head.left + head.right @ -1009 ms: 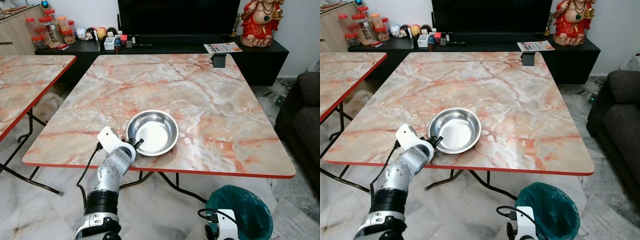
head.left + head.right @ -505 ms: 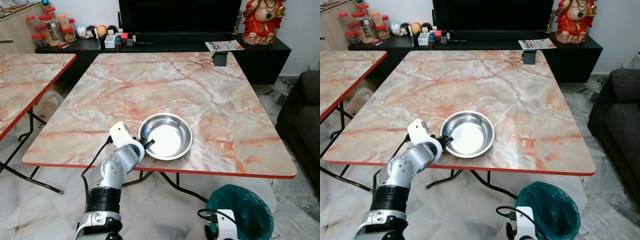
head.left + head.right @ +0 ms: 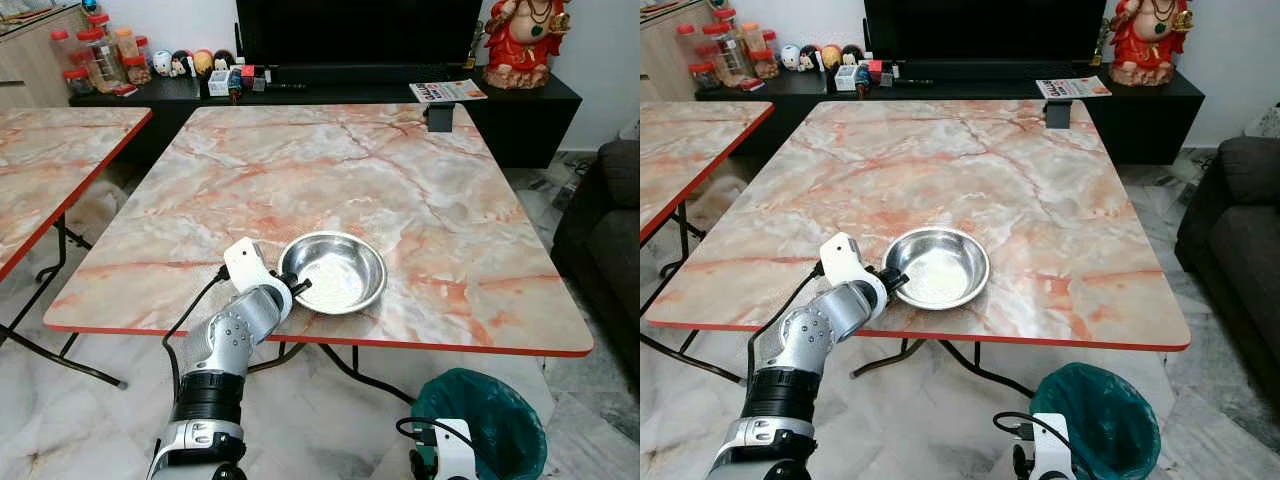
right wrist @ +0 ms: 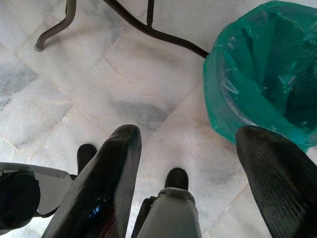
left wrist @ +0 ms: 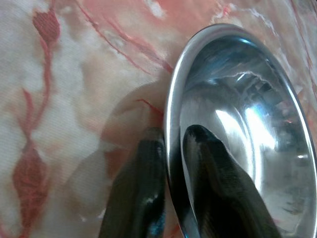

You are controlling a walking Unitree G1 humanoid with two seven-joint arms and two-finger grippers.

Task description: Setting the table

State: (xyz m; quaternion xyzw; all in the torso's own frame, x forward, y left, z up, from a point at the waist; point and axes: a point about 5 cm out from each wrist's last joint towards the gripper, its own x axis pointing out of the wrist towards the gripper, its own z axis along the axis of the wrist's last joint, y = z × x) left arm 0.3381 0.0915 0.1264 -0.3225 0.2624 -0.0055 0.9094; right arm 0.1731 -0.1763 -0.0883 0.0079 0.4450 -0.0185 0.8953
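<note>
A shiny steel bowl sits on the marble table, near its front edge. My left gripper is at the bowl's left rim. In the left wrist view one black finger lies inside the bowl and the other finger outside, so the left gripper is shut on the rim. My right gripper hangs low over the tiled floor with its fingers wide open and nothing between them.
A second marble table stands at the left. A green-lined bin is on the floor at the front right, beside a dark sofa. A small dark object rests at the table's far edge. A TV cabinet runs along the back.
The left gripper has slid the bowl to the right along the table's front edge; it has barely moved in the last half second. The right arm still hangs.
</note>
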